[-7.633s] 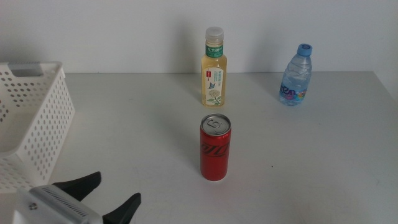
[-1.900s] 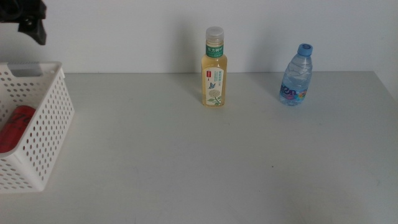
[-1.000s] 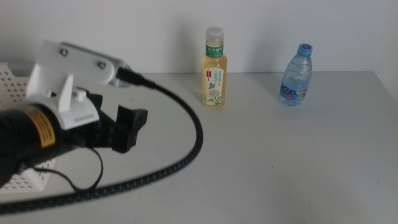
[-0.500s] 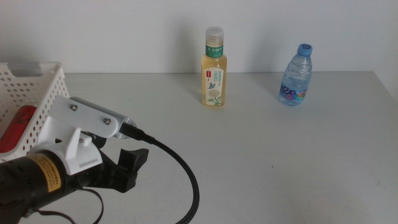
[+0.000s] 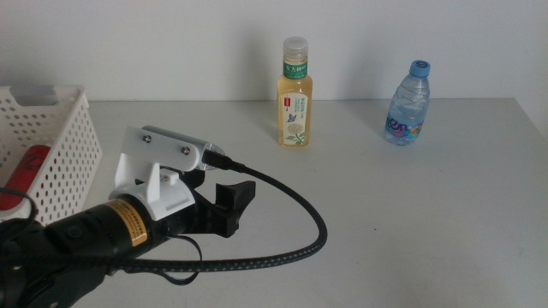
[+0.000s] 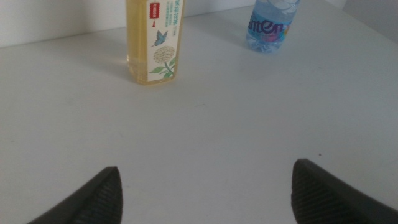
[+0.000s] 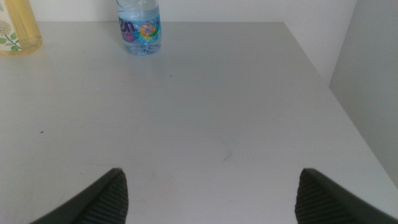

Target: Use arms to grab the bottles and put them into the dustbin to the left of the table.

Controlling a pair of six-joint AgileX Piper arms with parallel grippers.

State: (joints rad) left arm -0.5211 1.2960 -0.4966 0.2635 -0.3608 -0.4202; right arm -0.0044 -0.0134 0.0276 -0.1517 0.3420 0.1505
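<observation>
White wall behind, plain light-grey worktop (image 5: 411, 222) in front of me. Red can (image 5: 30, 162) is lying inside the white dustbin (image 5: 60, 158) at the left edge, so I'm counting one of three done. Yellow tea bottle (image 5: 294, 94) is standing upright at the far middle, by the wall; blue-capped water bottle (image 5: 408, 104) is standing upright well to its right, the two apart. Both untouched, both left to do. Left claw (image 5: 224, 204) is sitting over the near-left worktop beside the dustbin, pointing toward the tea bottle, jaws spread wide, gripping nothing. Right claw (image 7: 208, 190) is waiting off to the near right, also wide open and empty. I'm judging the tea bottle the likely next pick.
</observation>
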